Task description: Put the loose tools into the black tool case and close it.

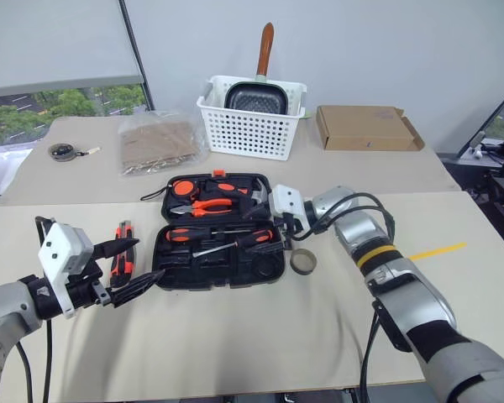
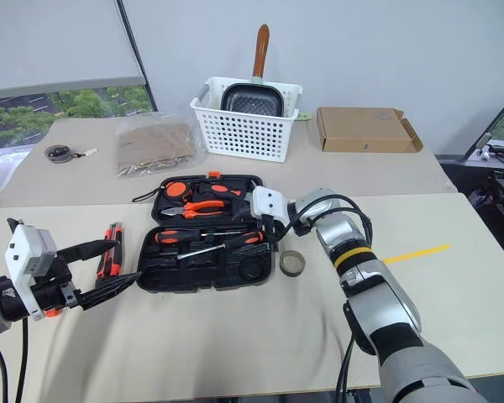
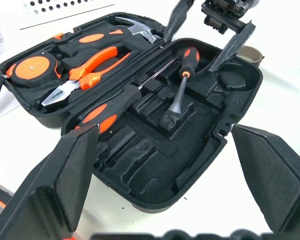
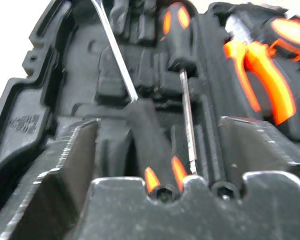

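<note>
Left eye view. The black tool case (image 1: 218,231) lies open at frame centre, lid half above, tray half below. Two screwdrivers (image 1: 227,239) rest in the tray, long axes running left to right. The right gripper (image 1: 279,225) hovers over the tray's right edge, jaws spread wide and holding nothing. The tape roll (image 1: 302,262) sits on the table (image 1: 260,336) just below and right of that gripper, beside the case's lower right corner. The utility knife (image 1: 122,252) lies at centre left, long axis near vertical in the frame, just outside the case's left wall; the left gripper (image 1: 139,264) is right beside it, jaws wide and empty.

Right eye view. Same layout: the roll is nearer the right arm, the knife nearer the left.

Left wrist view. The left fingers (image 3: 65,180) flank the lower frame, far apart; the tray's vacant recesses occupy the centre, and the right gripper hangs at upper right.

Right wrist view. One screwdriver handle lies along the tray between the spread right fingers (image 4: 70,165), untouched.

Judgement: either remaining tool could be next; the roll calls for a short move down and right by the right arm.
</note>
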